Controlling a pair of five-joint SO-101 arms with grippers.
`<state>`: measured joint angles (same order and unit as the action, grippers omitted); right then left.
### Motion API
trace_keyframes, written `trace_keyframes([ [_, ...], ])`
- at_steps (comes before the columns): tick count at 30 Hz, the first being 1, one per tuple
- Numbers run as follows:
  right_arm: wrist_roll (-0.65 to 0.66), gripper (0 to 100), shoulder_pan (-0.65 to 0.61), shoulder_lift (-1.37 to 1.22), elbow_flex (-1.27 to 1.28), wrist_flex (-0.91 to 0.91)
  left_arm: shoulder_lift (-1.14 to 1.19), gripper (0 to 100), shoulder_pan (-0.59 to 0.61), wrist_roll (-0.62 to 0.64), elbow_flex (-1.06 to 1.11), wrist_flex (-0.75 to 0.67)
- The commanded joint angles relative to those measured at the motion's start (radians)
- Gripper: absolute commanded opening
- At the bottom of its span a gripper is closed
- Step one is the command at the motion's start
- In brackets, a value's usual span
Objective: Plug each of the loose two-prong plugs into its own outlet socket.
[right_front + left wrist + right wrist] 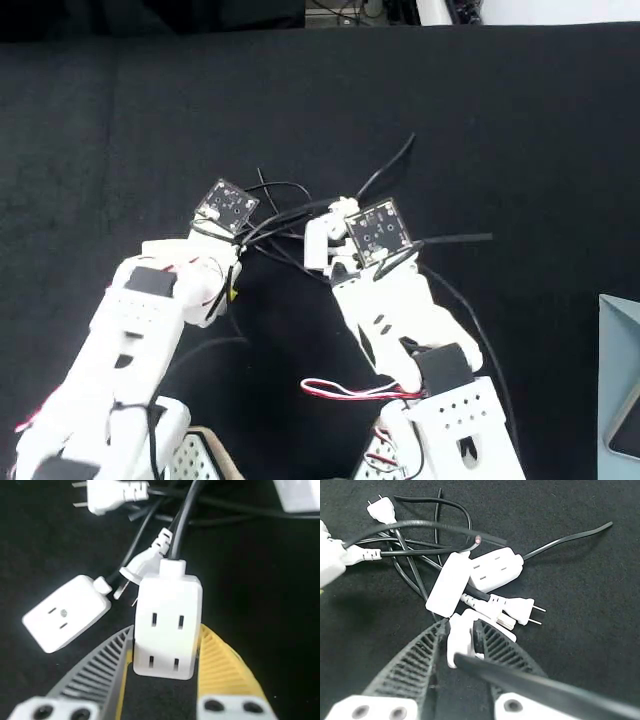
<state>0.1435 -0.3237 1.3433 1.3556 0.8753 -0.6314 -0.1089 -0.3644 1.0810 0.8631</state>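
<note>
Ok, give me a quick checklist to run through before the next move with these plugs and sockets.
1. Left claw shut on the outlet block: ok.
2. Block's slots empty and facing out: ok.
3. Right claw shut on a white connector: ok.
4. That connector is a plug: cannot tell, prongs hidden.
5. Black cord clear of the right claw: not ok, it crosses one finger.

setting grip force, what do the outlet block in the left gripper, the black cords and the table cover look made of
Outlet block in the left gripper: likely hard moulded plastic, smooth with a soft sheen and crisp slots.
Black cords: probably rubber or vinyl jacket, slightly glossy, bending in loose curves.
Table cover: looks like black cloth, matte and grainy.
</note>
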Motion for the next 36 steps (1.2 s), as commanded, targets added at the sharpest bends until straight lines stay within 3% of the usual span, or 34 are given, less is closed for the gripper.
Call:
trace_keyframes([
  [1,-0.006,1.1,0.005,0.012,-0.007,0.005,0.114,3,-0.001,0.006,-0.028,-0.049],
  [4,-0.006,1.1,0.005,0.008,-0.007,0.005,0.199,4,-0.001,0.006,-0.064,-0.048],
  [9,-0.006,1.1,0.005,0.008,-0.007,0.005,0.238,24,0.001,0.029,-0.110,0.012],
  [22,-0.006,1.1,0.005,0.015,-0.013,0.002,-0.083,25,0.036,0.040,-0.168,0.241],
  [26,-0.006,1.1,-0.023,0.015,-0.027,-0.005,-0.232,25,0.154,0.044,-0.156,0.261],
  [36,0.002,1.1,-0.311,0.005,-0.076,-0.087,-0.600,25,0.599,0.046,-0.004,0.341],
])
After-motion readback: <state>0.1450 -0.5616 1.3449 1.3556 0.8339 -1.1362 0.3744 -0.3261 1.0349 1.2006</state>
